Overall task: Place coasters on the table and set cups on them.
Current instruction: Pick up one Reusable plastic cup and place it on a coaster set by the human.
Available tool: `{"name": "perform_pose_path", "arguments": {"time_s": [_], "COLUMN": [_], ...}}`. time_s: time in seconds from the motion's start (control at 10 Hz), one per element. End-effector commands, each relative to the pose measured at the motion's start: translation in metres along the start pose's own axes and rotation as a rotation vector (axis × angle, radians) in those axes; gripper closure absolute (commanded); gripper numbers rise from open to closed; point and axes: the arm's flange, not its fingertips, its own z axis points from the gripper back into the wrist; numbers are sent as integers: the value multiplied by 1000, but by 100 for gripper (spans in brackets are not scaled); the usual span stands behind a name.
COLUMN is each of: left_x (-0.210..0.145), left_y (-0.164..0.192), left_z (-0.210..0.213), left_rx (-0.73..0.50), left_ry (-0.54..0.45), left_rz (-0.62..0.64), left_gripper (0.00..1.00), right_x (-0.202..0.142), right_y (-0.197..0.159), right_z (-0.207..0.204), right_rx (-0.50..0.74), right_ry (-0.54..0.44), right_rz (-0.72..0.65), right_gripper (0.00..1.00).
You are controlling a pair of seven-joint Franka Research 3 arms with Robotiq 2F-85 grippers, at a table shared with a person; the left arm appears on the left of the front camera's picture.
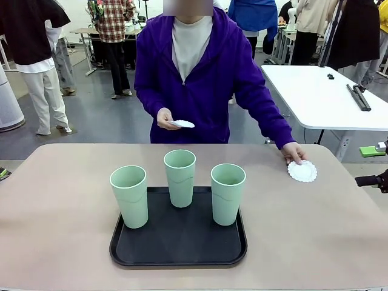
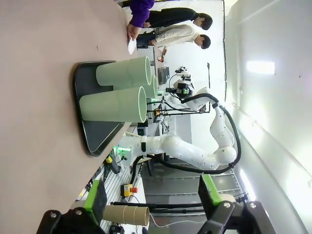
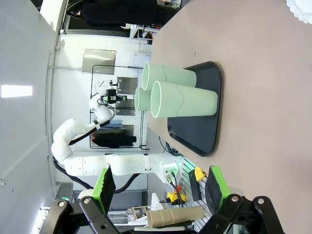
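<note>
Three mint-green cups [image 1: 180,177] stood upright on a black tray [image 1: 182,245] at the near middle of the beige bench [image 1: 54,200], two in front and one behind, between them. One white scalloped coaster [image 1: 302,171] lay flat on the bench to the right of the tray, well apart from it, with the person's outstretched hand [image 1: 293,151] touching its far edge. The person's other hand [image 1: 165,117] held a second coaster [image 1: 182,123] before a purple jacket [image 1: 230,73]. Left jaws and right jaws both stood wide apart and held nothing, each looking along the bench toward the tray.
</note>
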Motion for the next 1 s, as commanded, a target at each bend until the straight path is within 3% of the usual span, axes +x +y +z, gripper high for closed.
{"name": "perform_pose_path", "arguments": {"time_s": [0.0,0.9], "left_x": [0,0], "left_y": [-1,-1], "left_z": [3,3], "left_rx": [-13,-13], "left_ry": [2,2], "left_rz": [-16,-16], "left_gripper": [0,0], "right_x": [0,0], "right_y": [1,1], "right_z": [0,0], "right_rx": [5,5], "right_ry": [1,1], "right_rz": [1,1], "right_gripper": [0,0]}}
